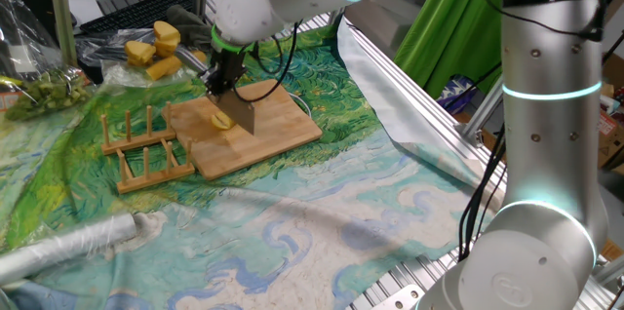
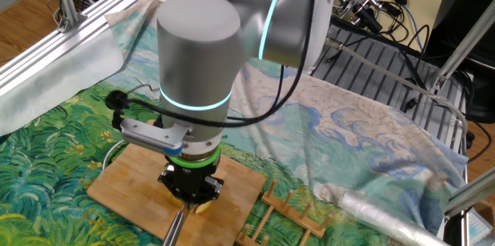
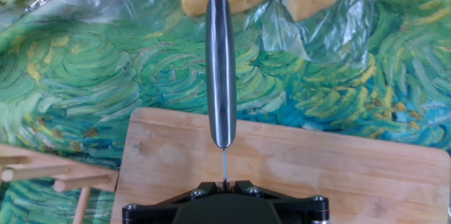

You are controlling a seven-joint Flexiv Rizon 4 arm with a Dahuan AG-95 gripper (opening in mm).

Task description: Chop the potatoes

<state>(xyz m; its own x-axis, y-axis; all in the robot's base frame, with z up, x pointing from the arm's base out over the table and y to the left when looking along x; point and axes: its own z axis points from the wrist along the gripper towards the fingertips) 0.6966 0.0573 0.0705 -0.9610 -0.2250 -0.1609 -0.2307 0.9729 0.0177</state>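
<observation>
Gripper (image 1: 225,81) pointing straight down over the wooden cutting board (image 1: 283,127), jaws drawn almost fully together on the blade of a knife (image 1: 241,115). One fixed view shows the grey rectangular blade hanging below the fingers, its lower edge at or just above the board surface; contact cannot be told. In the hand view the knife (image 3: 220,69) appears end-on as a long metallic handle running away from the camera across the board's far edge, with the thin spine of the blade visible beneath it.

Potatoes (image 1: 222,120): a small pale-yellow piece lying on the board, just beside the blade on its left face as seen from this fixed view, directly below the fingers and near the board's centre. In the other fixed view the same piece (image 2: 203,206) shows as a yellow sliver under the gripper (image 2: 190,192), near the middle of the board (image 2: 131,192). Whether it is already cut into slices cannot be told.

Off the board: a wooden peg rack (image 1: 146,149) touching or just beside its left edge; larger deep-yellow chunks (image 1: 156,49) on clear plastic beyond its far-left corner; a painted green-blue cloth (image 1: 292,222) underneath it.
</observation>
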